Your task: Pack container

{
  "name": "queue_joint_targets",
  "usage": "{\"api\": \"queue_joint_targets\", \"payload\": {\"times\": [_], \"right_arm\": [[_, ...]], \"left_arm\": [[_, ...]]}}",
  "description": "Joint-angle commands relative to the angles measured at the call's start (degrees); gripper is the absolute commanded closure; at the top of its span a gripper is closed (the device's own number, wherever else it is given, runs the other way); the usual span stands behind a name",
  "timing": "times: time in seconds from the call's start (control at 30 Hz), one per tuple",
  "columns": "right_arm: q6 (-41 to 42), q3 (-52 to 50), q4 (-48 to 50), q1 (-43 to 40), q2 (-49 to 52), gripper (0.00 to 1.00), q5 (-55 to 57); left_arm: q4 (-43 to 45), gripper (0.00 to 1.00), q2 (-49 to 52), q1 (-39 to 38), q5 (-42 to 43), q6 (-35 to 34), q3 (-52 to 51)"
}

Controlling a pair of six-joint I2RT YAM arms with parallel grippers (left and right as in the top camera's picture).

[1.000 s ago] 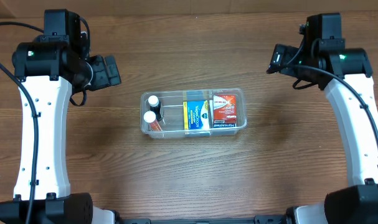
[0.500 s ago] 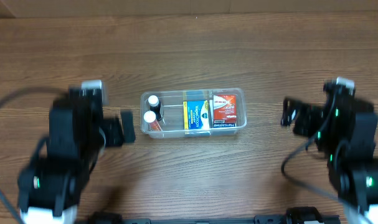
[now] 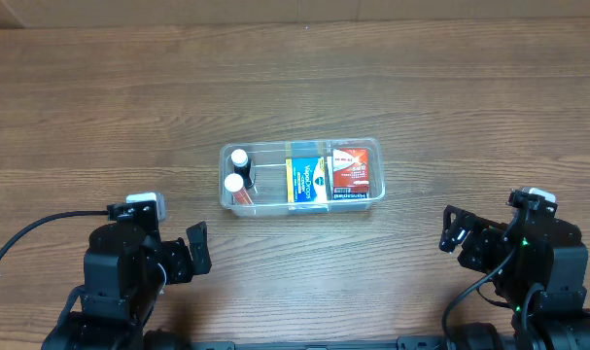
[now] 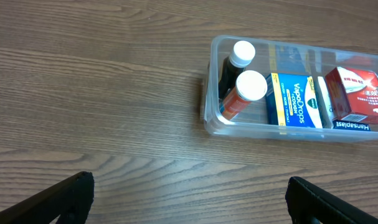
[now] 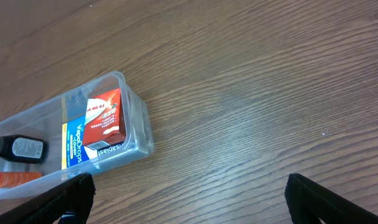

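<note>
The container [image 3: 300,143] sits at mid-table [image 3: 295,68], well apart from my left pincer [image 3: 195,251] and right pincer [image 3: 455,231], both gaping wide and empty; I judge that a careless arm swing could knock the tub and topple its bottles [image 3: 238,170].

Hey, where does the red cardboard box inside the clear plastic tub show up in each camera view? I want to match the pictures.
Overhead: the red cardboard box sits just right of centre, in the right end of the clear plastic tub.
Left wrist: upper right, near the picture's edge.
Right wrist: left of centre, about mid-height.
Shared landmark: the blue VapoDrops box lies right beside it in all three views.
</note>
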Motion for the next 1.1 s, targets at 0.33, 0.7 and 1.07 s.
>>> {"api": "queue_joint_targets", "payload": {"times": [0.33, 0.7, 1.07], "right_arm": [[0.22, -0.92, 1.33, -0.13, -3.13, 0.00, 2.49], [-10.91, -28.98, 37.38, -0.07, -27.26, 0.00, -4.09], [-13.79, -51.23, 66.05, -0.11, -33.57, 0.00, -4.44]], "left_arm": [[0.09, 0.00, -0.02, -0.46, -0.59, -0.76, -0.31], [0.09, 0.00, -0.02, -0.46, -0.57, -0.76, -0.31], [0.09, 0.00, -0.02, -0.46, -0.59, -0.76, -0.31]]}}
